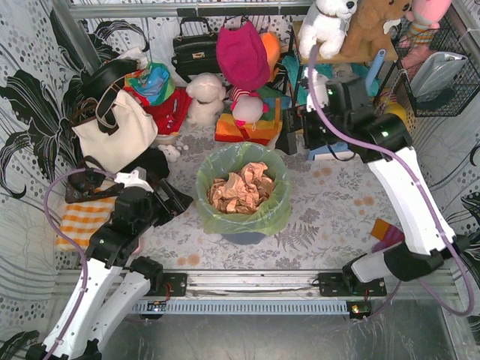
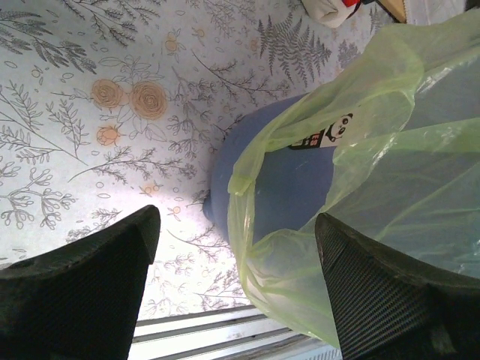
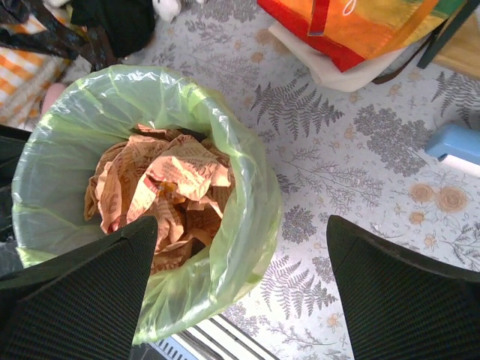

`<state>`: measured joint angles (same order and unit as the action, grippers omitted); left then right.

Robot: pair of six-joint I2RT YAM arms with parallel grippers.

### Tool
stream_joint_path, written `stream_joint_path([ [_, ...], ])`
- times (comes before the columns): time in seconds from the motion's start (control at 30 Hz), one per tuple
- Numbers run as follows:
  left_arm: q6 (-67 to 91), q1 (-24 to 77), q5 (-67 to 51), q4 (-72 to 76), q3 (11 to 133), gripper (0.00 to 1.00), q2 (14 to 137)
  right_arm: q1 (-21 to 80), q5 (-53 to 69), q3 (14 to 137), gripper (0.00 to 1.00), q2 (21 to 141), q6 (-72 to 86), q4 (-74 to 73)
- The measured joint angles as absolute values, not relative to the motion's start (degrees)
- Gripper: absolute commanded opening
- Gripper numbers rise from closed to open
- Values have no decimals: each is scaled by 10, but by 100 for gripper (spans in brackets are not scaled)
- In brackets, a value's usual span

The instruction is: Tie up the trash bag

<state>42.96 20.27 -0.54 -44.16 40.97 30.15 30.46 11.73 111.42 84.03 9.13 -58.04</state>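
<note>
The trash bag (image 1: 225, 171) is thin lime-green plastic lining a round blue-grey bin (image 1: 247, 235) at the table's middle. Its mouth is open and folded over the rim, with crumpled brownish paper (image 1: 241, 189) inside. My left gripper (image 1: 171, 199) is open and empty, low beside the bin's left side. In the left wrist view, the bag's draped skirt (image 2: 390, 135) and the bin wall (image 2: 300, 180) lie between and beyond that gripper's fingers (image 2: 238, 225). My right gripper (image 1: 294, 131) is open and empty, above and behind the bin's right. The right wrist view (image 3: 241, 225) looks down on the bag rim (image 3: 251, 202) and the paper (image 3: 161, 187).
A cream tote bag (image 1: 112, 127), a black handbag (image 1: 195, 49), plush toys (image 1: 244, 67) and a colourful bag (image 3: 352, 26) crowd the back. An orange-checked cloth (image 1: 82, 221) lies at the left. A metal rail (image 1: 247, 283) runs along the front edge. A wire basket (image 1: 439, 67) hangs at the right.
</note>
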Motion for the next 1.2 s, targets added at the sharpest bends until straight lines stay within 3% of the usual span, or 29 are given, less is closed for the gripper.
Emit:
stream_joint_path([
  [0.27,484,203,-8,-403,345,84,304,304,80,1077,95,752,128,-571],
  [1.07,520,203,-101,-243,214,81,312,304,25,958,95,724,173,-513],
  [1.2,521,203,-112,-222,201,76,323,304,9,922,95,708,189,-498],
])
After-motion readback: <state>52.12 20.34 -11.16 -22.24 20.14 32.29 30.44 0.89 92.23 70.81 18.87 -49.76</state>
